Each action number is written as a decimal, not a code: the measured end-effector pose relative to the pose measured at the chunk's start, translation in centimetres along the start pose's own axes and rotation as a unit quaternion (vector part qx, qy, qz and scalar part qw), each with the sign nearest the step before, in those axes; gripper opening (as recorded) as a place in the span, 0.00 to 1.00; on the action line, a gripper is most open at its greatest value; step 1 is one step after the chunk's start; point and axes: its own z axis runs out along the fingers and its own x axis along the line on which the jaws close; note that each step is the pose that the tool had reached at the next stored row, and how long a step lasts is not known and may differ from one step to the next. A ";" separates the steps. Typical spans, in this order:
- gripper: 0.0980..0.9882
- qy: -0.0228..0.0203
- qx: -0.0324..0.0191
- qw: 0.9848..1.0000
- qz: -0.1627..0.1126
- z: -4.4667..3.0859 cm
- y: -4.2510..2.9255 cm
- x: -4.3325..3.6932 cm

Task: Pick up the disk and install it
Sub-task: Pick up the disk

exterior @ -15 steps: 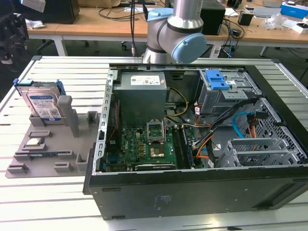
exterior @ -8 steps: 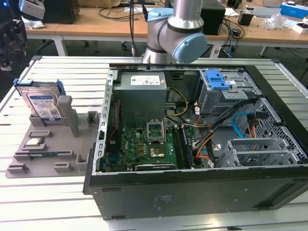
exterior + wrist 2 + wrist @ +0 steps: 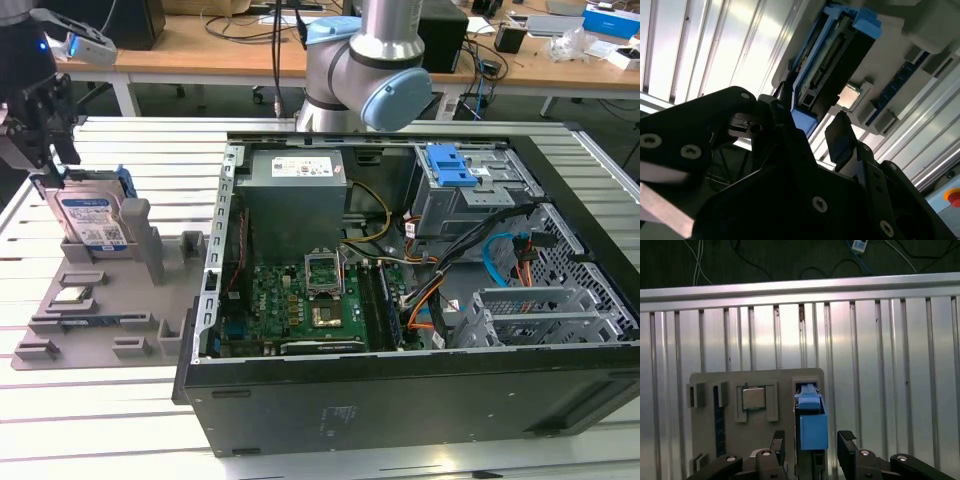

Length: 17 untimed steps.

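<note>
Straddling disk (image 3: 92, 220) at upper left with fingers (image 3: 846, 440) apart, not clamping; standing on edge in grey holder (image 3: 100, 310), thin edge pointing up.

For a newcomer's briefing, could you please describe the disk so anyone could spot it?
On the exterior view's left, beside the open computer case, lies a grey tray. The disk stands on edge in it: silver, blue-framed, far larger than the small square chip nearby.

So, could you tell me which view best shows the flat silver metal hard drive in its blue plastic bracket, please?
The exterior view: the hard drive stands upright, labelled face showing. In both wrist views its blue-bracketed edge faces the camera.
</note>
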 end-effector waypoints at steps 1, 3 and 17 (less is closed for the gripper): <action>0.50 0.000 0.000 1.000 -0.003 0.40 -0.36 -0.02; 0.50 0.000 0.000 1.000 -0.007 0.92 -0.57 -0.05; 0.50 0.001 0.001 1.000 -0.020 3.55 -0.71 -0.13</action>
